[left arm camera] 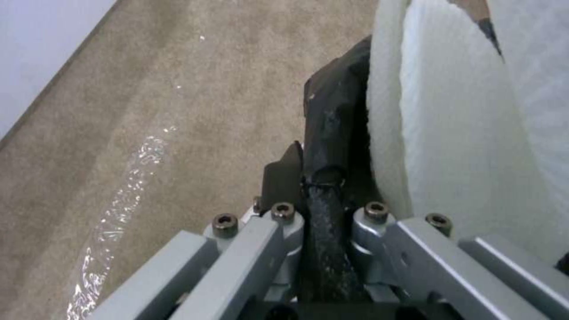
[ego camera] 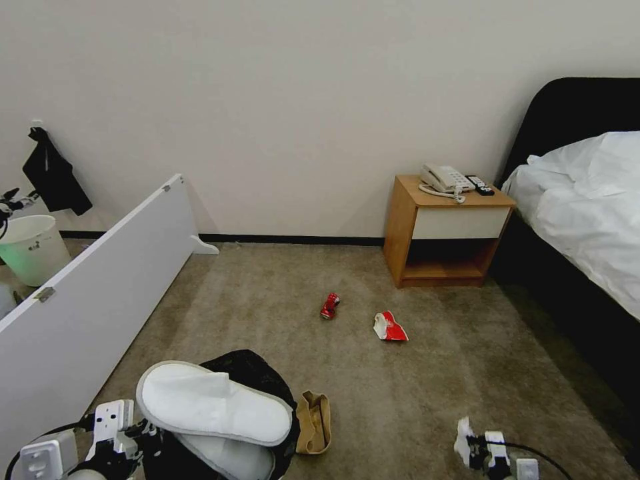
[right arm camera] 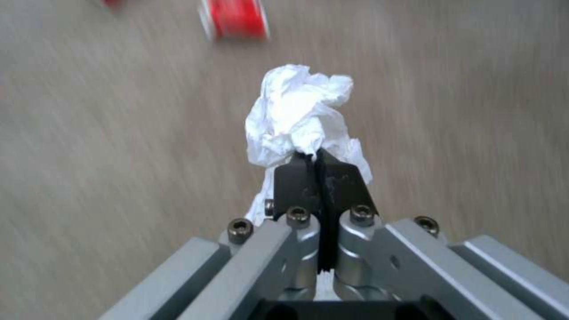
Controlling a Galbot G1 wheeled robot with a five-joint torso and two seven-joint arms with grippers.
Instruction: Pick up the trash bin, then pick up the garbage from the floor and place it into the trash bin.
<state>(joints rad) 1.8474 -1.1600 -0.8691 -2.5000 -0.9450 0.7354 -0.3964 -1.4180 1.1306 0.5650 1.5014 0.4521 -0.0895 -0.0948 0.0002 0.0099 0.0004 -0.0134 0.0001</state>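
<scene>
Tissue [right arm camera: 302,113] apparently between right pincer [right arm camera: 313,161] tips

The left gripper [left arm camera: 323,186] is sitting low at the robot's left, its fingers [left arm camera: 283,175] pinching the bin [left arm camera: 332,111] rim. The right gripper [right arm camera: 317,166] is hanging low at the right, fingers clamping a tissue [right arm camera: 299,115].

Ahead of your right gripper [ego camera: 475,445]: open beige carpet [ego camera: 433,400]. Obstructions beyond: crushed red can [ego camera: 329,306], red-and-white wrapper [ego camera: 389,327]. Leftward: brown crumpled paper bag [ego camera: 314,422].
</scene>
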